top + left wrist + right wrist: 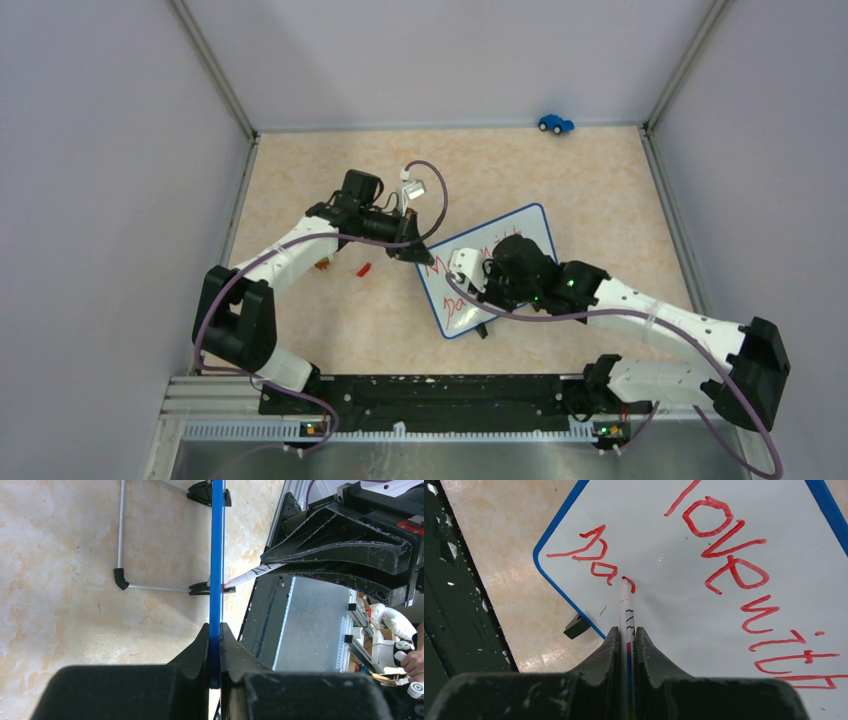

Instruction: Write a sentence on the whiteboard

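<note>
The whiteboard (522,228) stands tilted in the middle of the table, white with a thin blue rim (216,555). My left gripper (215,636) is shut on that rim at the board's left edge (424,252). A thin white marker (626,611) sits in my shut right gripper (626,636), its red tip touching the board face (674,595). The sentence shows in red: "ove with" (734,565) in one line and a scrawled start of a second line (591,555) by the tip. In the left wrist view the marker (250,574) meets the board from the right.
A red cap (364,268) lies on the table left of the board. A blue toy car (555,123) sits at the back wall. A black clip foot (576,626) and wire stand legs (120,530) prop the board. Grey walls close in three sides.
</note>
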